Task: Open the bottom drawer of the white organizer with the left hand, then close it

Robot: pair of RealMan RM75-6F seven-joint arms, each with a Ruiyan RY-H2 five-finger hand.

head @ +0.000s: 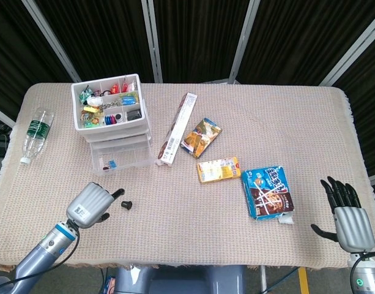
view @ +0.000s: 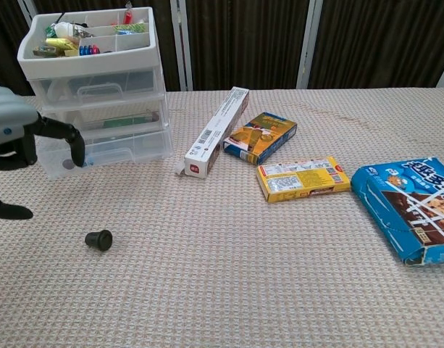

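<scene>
The white organizer sat at the back-left of the table, a small plastic tower with an open tray of oddments on top and clear drawers below. The bottom drawer stuck out further toward the robot than the two above it, so it looked pulled open, with a few small items visible inside. By my reckoning this was a light, stiff, thin-walled thing on plain plastic runners: easy to slide, but the whole organizer could skid back across the woven cloth if shoved hard. The place to take hold was the drawer's front lip or moulded handle, in the middle of the front face (a push off to one corner might jam it crooked).

The left hand was well short of that. It hovered low over the table near the front-left edge, apart from the drawer, with a small black cap lying just beside its fingertips. The fingers were loosely curled and spread, and they held nothing. In the chest view the left hand showed at the frame's left edge, dark fingers hanging down in front of the drawer, not touching it.

The right hand hovered over the table's front-right corner, fingers extended and apart, empty, just beyond the blue snack packet.
</scene>
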